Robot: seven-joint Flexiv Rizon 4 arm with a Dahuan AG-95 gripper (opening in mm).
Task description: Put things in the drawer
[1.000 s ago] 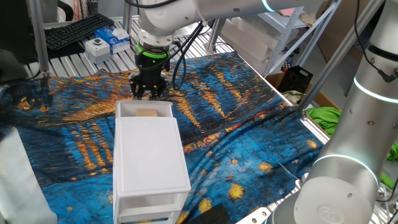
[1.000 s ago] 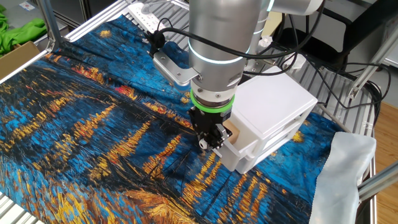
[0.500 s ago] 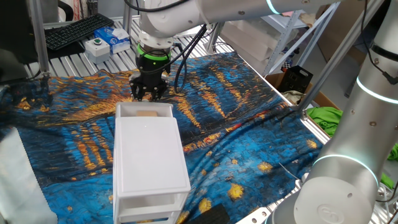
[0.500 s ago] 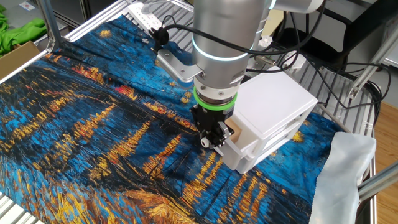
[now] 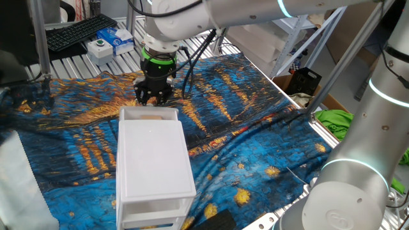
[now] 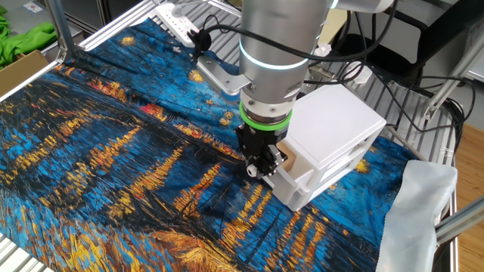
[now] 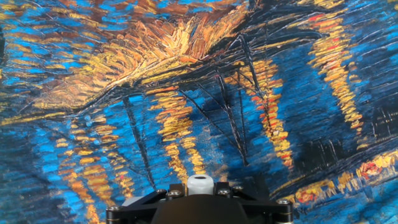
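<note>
Pointing straight down, the black two-finger gripper (image 5: 153, 97) is hovering against the front of the shallow white plastic top drawer (image 5: 148, 113), fingers set narrow and carrying nothing. Just behind it, the small light-tan wooden cube (image 5: 151, 117) is sitting inside that drawer. Below it, blue-and-orange painted cloth (image 7: 186, 93) is covering the table.

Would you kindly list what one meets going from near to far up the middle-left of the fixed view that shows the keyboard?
White two-drawer plastic cabinet → small light-tan wooden cube in its slightly open top drawer → black two-finger tool → white-and-blue box → black keyboard.
</note>
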